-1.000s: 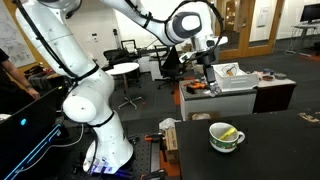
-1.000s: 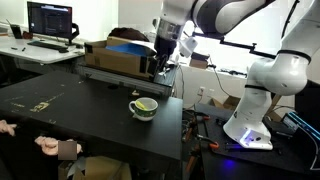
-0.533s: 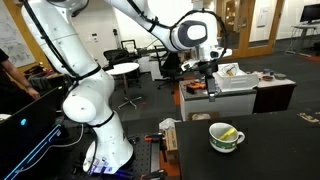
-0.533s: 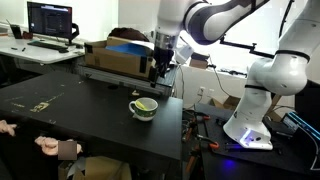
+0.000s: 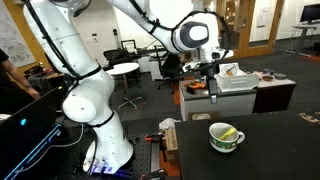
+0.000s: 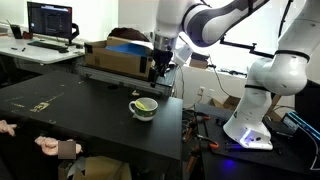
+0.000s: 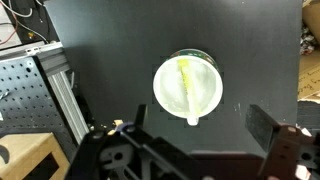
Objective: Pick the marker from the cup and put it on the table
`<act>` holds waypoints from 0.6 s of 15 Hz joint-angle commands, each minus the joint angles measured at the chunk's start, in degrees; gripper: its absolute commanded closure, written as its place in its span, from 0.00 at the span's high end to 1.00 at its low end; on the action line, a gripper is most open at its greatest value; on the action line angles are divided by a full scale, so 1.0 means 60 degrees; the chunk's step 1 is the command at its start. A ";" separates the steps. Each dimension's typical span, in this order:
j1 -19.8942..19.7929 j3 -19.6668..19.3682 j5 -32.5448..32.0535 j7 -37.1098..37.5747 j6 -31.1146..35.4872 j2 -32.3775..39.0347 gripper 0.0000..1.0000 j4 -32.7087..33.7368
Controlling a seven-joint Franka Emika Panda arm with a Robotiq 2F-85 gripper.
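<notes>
The cup point(image 5: 227, 137), a squat white mug with a dark greenish band, stands on the dark table point(image 5: 270, 150). It also shows in the other exterior view point(image 6: 144, 107) and from above in the wrist view point(image 7: 187, 87). The yellow marker point(image 7: 187, 80) lies slanted inside it and shows in an exterior view point(image 5: 230, 132). My gripper point(image 5: 211, 84) hangs well above the cup, fingers pointing down, and also shows in an exterior view point(image 6: 158, 68). In the wrist view its two fingers point(image 7: 200, 130) stand wide apart and empty, with the cup just above the gap in the picture.
A cardboard box point(image 6: 125, 55) with a blue top sits at the back of the table. A desk with a monitor point(image 6: 50, 18) stands beyond. A perforated metal plate and rail point(image 7: 45, 90) border the table edge. A person's hand point(image 6: 50, 147) rests at the near edge.
The gripper has moved a little down and sideways above the cup. The cup and marker have not moved.
</notes>
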 commanded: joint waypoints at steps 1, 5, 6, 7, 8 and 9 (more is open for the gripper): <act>-0.0013 -0.0137 -0.0432 0.0076 0.0218 0.0476 1.00 0.0134; 0.0089 -0.0288 -0.0454 -0.0188 0.1001 0.0840 1.00 -0.0018; 0.0108 -0.0316 -0.0474 -0.0273 0.1264 0.0935 1.00 -0.0070; 0.0115 -0.0349 -0.0489 -0.0366 0.1527 0.1055 1.00 -0.0107; 0.0114 -0.0380 -0.0488 -0.0408 0.1680 0.1185 1.00 -0.0108; 0.0118 -0.0406 -0.0460 -0.0418 0.1766 0.1307 1.00 -0.0111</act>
